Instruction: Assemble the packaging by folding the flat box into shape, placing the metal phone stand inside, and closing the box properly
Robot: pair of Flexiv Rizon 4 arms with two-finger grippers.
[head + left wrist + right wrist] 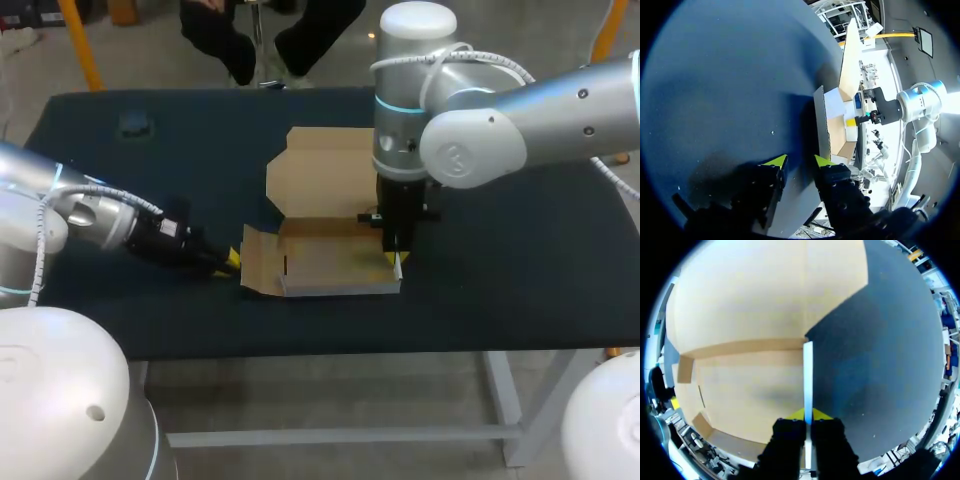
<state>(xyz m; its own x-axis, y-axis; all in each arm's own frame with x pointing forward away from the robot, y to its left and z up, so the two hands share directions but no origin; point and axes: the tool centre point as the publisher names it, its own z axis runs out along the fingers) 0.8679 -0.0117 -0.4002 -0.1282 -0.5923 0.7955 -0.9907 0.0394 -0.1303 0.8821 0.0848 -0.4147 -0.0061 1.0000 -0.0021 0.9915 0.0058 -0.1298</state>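
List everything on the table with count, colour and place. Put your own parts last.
cardboard box: one, brown, mid-table, partly folded, lid flap lying open on the far side.
small object: one, dark bluish, far left of the table, too blurred to identify.
table: one, dark blue top, under everything.
left gripper: one, black with yellow tips, open, just short of the box's left flap.
right gripper: one, black with yellow tips, shut on the box's right wall from above.
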